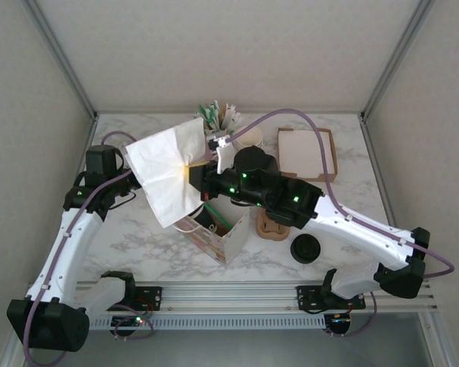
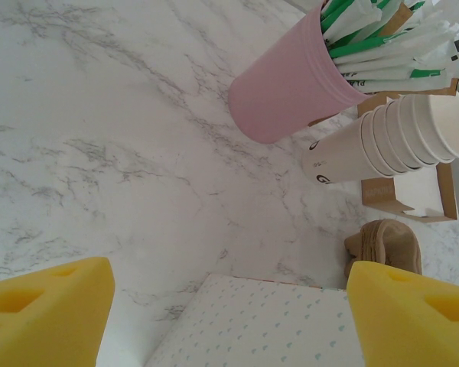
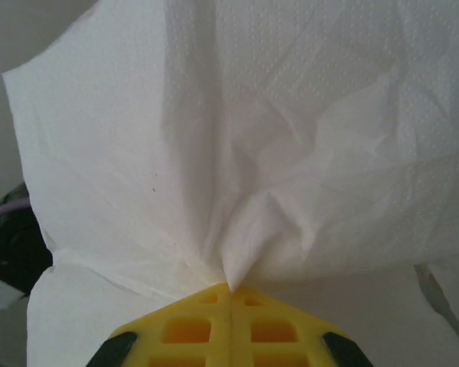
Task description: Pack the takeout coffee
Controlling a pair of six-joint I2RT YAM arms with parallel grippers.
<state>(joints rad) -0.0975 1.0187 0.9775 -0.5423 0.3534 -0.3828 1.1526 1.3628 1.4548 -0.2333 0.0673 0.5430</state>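
Note:
A round black lid lies on the table right of centre. My right gripper [image 3: 231, 287] is shut on a white paper napkin [image 3: 237, 145]. In the top view that right gripper [image 1: 190, 173] holds the spread napkin [image 1: 164, 172] up, left of the open white paper bag [image 1: 223, 233]. My left gripper [image 2: 229, 306] is open, its yellow fingers [image 2: 46, 306] wide apart with nothing between them. It hangs over the bag's patterned side [image 2: 260, 321]. In the top view the napkin hides the left jaws.
A pink cup [image 2: 291, 84] of green-and-white packets and a stack of cream paper cups [image 2: 390, 138] stand at the back. A cardboard tray [image 1: 307, 154] lies back right. A tan cardboard piece [image 1: 272, 226] lies between the bag and the black lid.

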